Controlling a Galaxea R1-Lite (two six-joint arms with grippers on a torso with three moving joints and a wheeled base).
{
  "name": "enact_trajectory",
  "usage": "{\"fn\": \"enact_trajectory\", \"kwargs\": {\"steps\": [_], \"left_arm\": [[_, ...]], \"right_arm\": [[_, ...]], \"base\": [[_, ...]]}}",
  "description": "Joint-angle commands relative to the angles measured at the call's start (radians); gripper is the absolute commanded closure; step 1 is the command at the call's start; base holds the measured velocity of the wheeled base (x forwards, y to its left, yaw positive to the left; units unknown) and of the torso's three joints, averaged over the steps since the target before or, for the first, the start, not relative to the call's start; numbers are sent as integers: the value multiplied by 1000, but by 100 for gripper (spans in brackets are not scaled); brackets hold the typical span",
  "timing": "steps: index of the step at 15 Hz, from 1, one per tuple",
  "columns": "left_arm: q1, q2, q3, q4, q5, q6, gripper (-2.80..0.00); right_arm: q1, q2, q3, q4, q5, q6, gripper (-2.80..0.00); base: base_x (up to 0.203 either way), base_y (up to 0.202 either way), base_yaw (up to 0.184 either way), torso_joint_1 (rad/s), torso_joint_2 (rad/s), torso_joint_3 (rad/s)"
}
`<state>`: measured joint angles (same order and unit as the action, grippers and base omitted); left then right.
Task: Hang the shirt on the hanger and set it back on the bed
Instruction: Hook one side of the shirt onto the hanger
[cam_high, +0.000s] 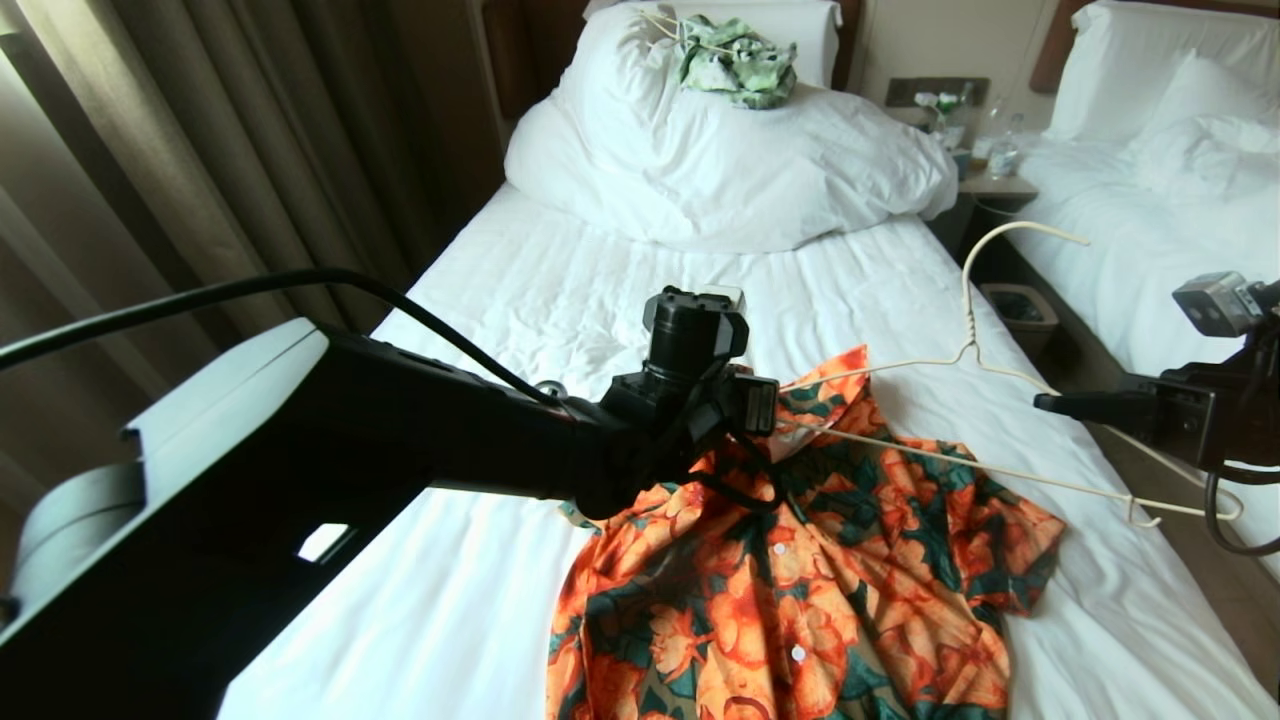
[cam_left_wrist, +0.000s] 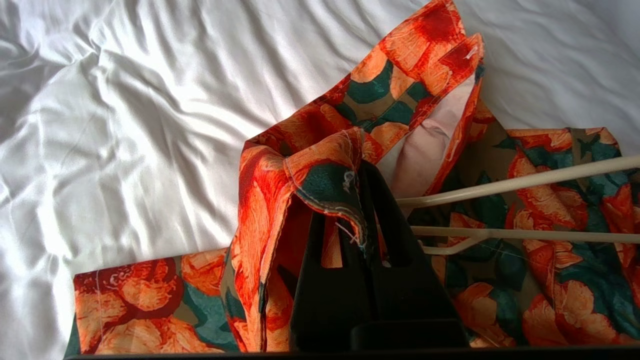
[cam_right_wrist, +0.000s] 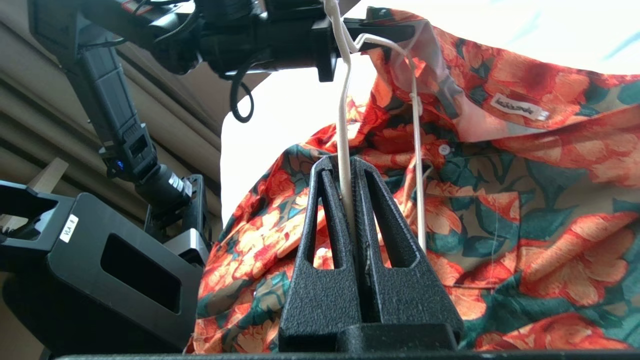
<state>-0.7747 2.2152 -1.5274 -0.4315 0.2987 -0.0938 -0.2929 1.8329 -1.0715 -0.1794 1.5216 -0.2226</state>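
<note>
Spanning the head view from the left: brown curtains (cam_high: 230, 130), then the left arm reaching across the single bed with wrinkled white sheet (cam_high: 560, 290).

Item 1: left gripper (cam_left_wrist: 352, 172), jaws clenched on a fold of fabric near the collar of the short-sleeved button-up shirt with big orange flowers on dark green (cam_high: 800, 580). That edge is lifted; the rest of the shirt lies spread on the bed below.

Item 2: thin cream-white wire hanger (cam_high: 985, 470), held above the shirt, hook up. Its left tip sits just beside the left jaws, at the lifted pale-lined opening; its other end lies bare beyond the shirt's right sleeve.

Item 3: right gripper (cam_right_wrist: 346, 165), jaws pinched shut on the hanger's wire at the right side of the bed.

Background: white bundled duvet (cam_high: 720, 160) with a green-and-white garment (cam_high: 735, 60) on top; a second bed (cam_high: 1160, 150) far right.

Risks, as judged: the pinch on the thin fold may slip and let the opening collapse off the tip; the thin wire may twist in the right jaws; the tip may catch on the collar seam instead of entering the shoulder.
</note>
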Motion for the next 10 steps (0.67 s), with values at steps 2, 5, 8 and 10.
{"fn": "enact_trajectory", "kwargs": {"steps": [2,5,8,10], "left_arm": [[-42,-22,38,-27,2,-1,0],[-69,-22,18,-24,0,0,0],[-105,-17,-48,10,-1,0,0],[-120,-12,-102,61,-1,0,0]], "right_arm": [[-7,25,-13,-2,8,-1,0],[-7,26,-15,0,8,-1,0],[-3,33,-15,-2,8,-2,0],[7,32,-10,-2,8,-3,0]], "base": [[0,0,0,0,0,0],[0,0,0,0,0,0],[0,0,0,0,0,0],[0,0,0,0,0,0]]}}
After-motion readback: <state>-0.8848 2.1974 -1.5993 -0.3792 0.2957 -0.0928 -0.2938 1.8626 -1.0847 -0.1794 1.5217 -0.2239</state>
